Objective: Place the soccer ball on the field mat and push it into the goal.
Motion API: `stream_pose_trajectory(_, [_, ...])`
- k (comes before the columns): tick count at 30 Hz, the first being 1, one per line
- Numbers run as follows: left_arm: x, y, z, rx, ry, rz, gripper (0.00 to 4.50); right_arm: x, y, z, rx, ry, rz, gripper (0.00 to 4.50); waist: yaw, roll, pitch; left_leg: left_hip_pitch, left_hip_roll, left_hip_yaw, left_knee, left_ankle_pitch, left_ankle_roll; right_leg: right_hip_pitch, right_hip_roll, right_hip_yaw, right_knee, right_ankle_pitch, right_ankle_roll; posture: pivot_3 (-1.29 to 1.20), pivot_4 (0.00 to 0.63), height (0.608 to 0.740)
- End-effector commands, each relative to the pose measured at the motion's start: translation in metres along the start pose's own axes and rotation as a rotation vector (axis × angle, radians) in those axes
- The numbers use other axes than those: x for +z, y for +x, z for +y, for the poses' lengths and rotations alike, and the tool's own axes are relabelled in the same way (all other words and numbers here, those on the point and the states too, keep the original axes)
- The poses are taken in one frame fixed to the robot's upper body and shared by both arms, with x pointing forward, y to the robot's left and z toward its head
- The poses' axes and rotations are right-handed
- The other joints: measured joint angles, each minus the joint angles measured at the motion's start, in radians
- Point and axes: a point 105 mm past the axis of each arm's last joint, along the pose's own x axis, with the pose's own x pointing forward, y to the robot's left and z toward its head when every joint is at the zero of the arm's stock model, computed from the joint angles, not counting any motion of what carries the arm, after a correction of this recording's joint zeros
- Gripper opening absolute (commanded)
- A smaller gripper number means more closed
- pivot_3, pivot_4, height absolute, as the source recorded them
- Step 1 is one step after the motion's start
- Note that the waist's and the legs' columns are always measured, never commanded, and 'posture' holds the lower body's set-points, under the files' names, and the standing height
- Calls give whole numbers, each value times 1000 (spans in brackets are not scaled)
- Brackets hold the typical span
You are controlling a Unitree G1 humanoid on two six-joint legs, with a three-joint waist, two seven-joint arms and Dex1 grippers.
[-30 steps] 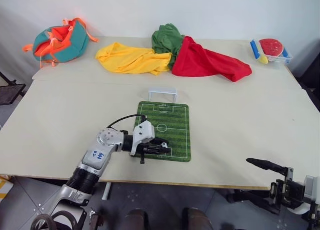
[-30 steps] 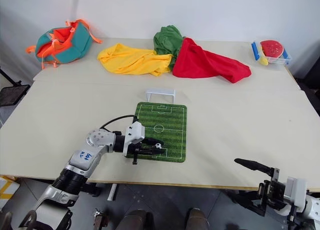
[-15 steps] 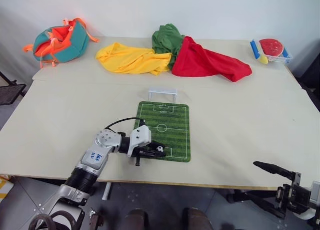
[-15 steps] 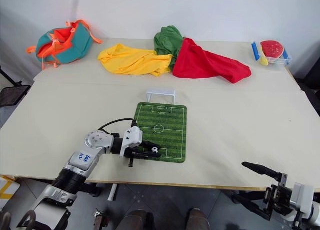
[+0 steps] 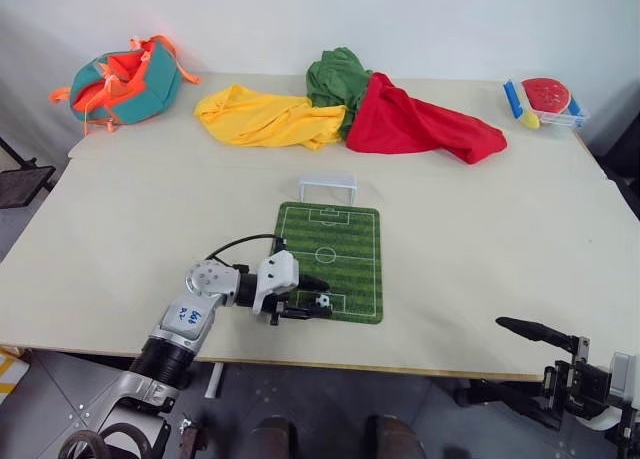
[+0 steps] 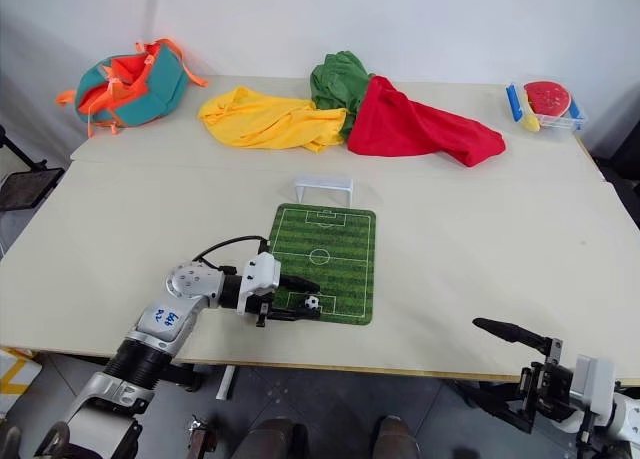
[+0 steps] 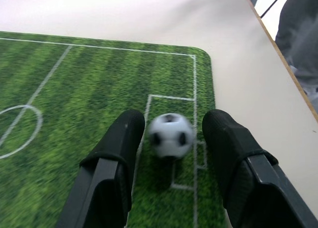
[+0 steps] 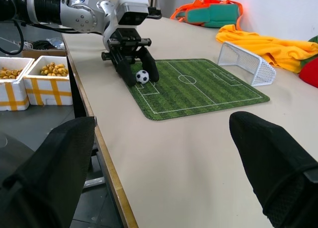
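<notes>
The ball (image 7: 171, 135) sits on the mat (image 5: 345, 244), at the end far from the goal (image 5: 327, 186), between the left gripper's (image 7: 171, 138) parted, non-touching fingers. Light, hard, rolls freely; nudge its rear centre. The right gripper (image 8: 164, 178) stands open.

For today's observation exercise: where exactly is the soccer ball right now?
The soccer ball sits on the field mat, at its end farthest from the goal, between the open fingers of the left pincer.

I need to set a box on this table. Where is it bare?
Bare: the table right of the field mat, and the stretch left of the mat. Crowded: the far edge, with the backpack, the cloths and the toy tray.
</notes>
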Motion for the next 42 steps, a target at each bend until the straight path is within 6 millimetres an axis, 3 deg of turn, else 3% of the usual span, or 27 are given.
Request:
stream_pose_trajectory(1, [13,-7,1,14,23,-61,2352,3,-2,0,23,3,-1,4500,0,0,0,0,0,0,0,0,0,0,0,0,0,0,0,0,150,740])
stream_pose_trajectory(5, [21,-19,4,35,25,-107,2352,2,1,2,34,18,-9,4500,0,0,0,0,0,0,0,0,0,0,0,0,0,0,0,0,150,740])
stream_pose_trajectory(9, [27,-42,-6,3,34,-151,2352,3,4,4,42,30,-11,4500,-2,0,0,0,0,0,0,0,0,0,0,0,0,0,0,0,150,740])
stream_pose_trajectory(16, [30,-110,-24,53,20,-141,2352,15,16,-3,45,-15,-10,4500,-4,1,0,0,1,0,0,-1,0,0,0,0,0,0,-1,0,150,740])
stream_pose_trajectory(20, [11,-137,-37,117,-38,-90,2352,26,23,-14,27,-54,-31,4500,-1,2,0,0,1,0,1,-1,0,0,0,0,0,0,-1,0,150,740])
stream_pose_trajectory(21, [4,-141,-46,102,-78,-83,1970,28,24,-16,29,-60,-36,4500,-1,2,0,0,1,0,0,-2,0,0,0,0,0,0,-1,0,150,740])
stream_pose_trajectory(24, [-6,-135,-65,48,-134,-70,1176,31,26,-24,14,-72,-50,4500,-1,2,0,0,2,0,0,-2,0,0,0,0,0,0,-1,0,150,740])
stream_pose_trajectory(28, [-9,-124,-71,60,-149,-89,21,34,29,-31,2,-69,-59,4500,3,2,0,0,2,0,2,-3,0,0,0,0,0,0,-1,0,150,740])
stream_pose_trajectory(38, [10,-65,-74,-68,-112,-200,21,33,21,-31,-2,-56,-27,4500,0,2,0,0,2,0,3,-4,0,0,0,0,1,0,-1,0,150,740])
stream_pose_trajectory(42, [7,-33,-59,-72,-110,-173,21,33,15,-26,-15,-47,-5,4500,2,3,0,0,1,0,5,-4,1,2,0,0,0,0,0,0,150,740])
